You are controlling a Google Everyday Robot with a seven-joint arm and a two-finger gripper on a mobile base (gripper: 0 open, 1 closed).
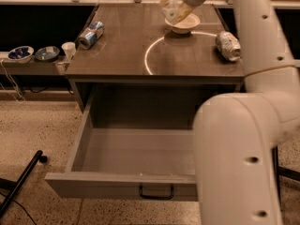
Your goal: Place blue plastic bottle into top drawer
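The blue plastic bottle (172, 11), clear and tilted, hangs in the air at the back of the table, just above a white bowl (183, 24). My gripper (172, 1) is at the top of the view, shut on the bottle's upper part; the cap is hidden. The top drawer (93, 187) stands pulled wide open below the tabletop, its grey inside bare, with a dark handle (156, 191) on the front panel. My arm (234, 158) covers the drawer's right part.
A blue and silver can (91, 34) lies at the table's left edge. A silvery patterned can (228, 46) lies at the right. Two small bowls (21, 53) and a white cup (69, 49) sit on a low shelf left. A black leg (21, 182) crosses the floor lower left.
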